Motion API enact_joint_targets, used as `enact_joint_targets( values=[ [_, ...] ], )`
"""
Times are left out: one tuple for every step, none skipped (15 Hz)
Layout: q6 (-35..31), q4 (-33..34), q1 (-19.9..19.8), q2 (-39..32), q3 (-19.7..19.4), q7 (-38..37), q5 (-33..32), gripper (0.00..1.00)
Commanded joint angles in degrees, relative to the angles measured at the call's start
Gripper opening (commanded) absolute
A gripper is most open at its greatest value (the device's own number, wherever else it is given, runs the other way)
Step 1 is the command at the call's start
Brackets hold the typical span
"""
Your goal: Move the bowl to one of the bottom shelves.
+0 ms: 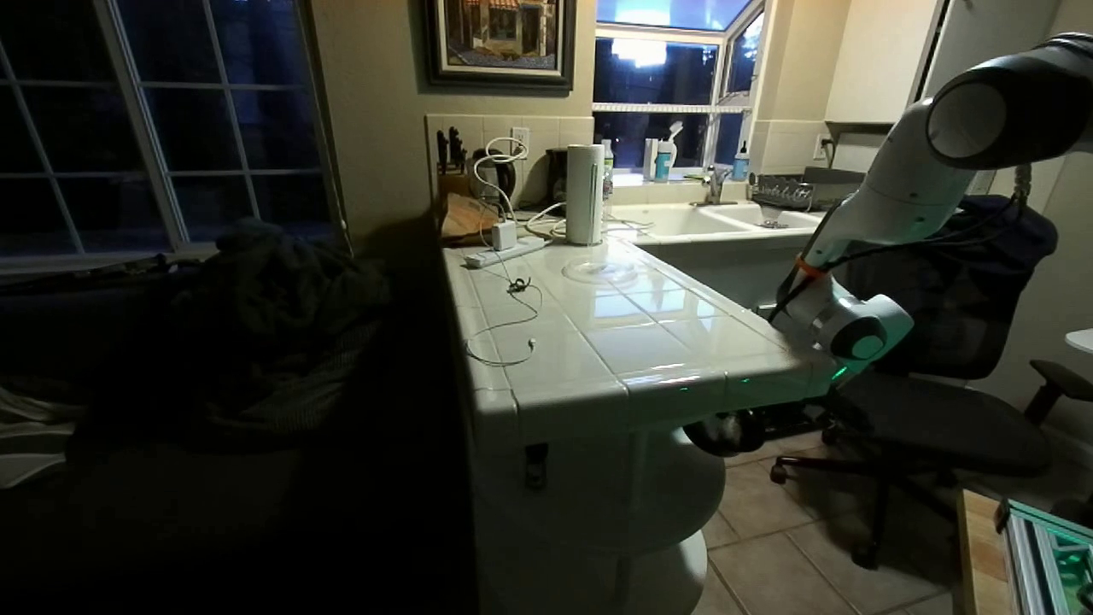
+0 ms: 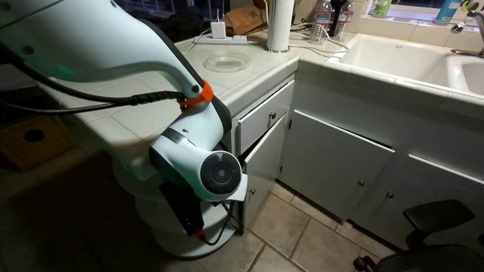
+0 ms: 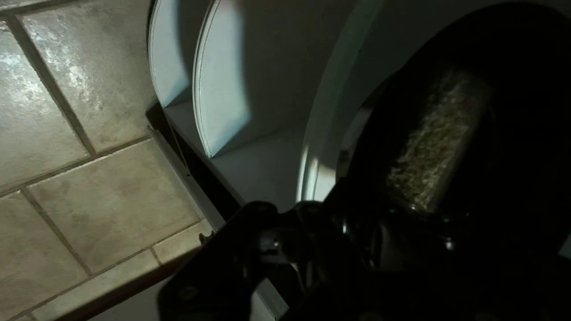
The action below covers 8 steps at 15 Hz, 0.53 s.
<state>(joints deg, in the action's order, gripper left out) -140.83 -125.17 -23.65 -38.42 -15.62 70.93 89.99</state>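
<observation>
Wrist view puts the glossy black bowl (image 3: 446, 129) across the upper right of the frame, with the claw (image 3: 352, 214) reaching in from the bottom edge to its lower rim. By the look of it the claw is closed about the bowl's wall, since nothing else seems to bear it; the contact itself is lost in shadow. In an exterior view the bowl (image 1: 726, 434) hangs right of lower centre, below the near right corner of the white-tiled worktop (image 1: 598, 342) and just beside the rounded white bottom shelves (image 1: 683, 504); whether it touches them I cannot tell.

I would judge it light and stiff, with a slick finish that could let it twist in a shallow pinch. Ceramic or plastic does not show, so treat it as something that might chip. The rim is the place to hold, one finger inside and one outside.

Being round, it has no real long axis. It seems tilted: in the wrist view its outline climbs from mid-frame toward the upper right, and a streak resembling reflected floor tiles (image 3: 120, 196) runs likewise. Which way the mouth points is too dark to settle.
</observation>
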Motion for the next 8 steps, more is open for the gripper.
enact_joint_targets(
  values=[
    [3.5, 3.7, 0.4, -3.7, -0.9, -1.9, -2.0, 0.02],
    [4.1, 4.5, 0.4, -4.2, -0.9, -2.1, -2.1, 0.02],
    [4.5, 5.3, 0.6, -4.7, -0.8, -2.8, -2.3, 0.02],
    [4.8, 6.0, 0.8, -5.2, -0.7, -3.4, -2.5, 0.02],
    [5.3, 6.6, 0.9, -5.6, -0.7, -3.8, -2.6, 0.02],
    [5.6, 7.4, 1.1, -6.1, -0.6, -4.5, -3.0, 0.02],
    [5.7, 8.0, 1.2, -6.5, -0.6, -5.1, -3.4, 0.02],
    [6.1, 8.5, 1.3, -6.9, -0.5, -5.7, -4.1, 0.02]
  ],
)
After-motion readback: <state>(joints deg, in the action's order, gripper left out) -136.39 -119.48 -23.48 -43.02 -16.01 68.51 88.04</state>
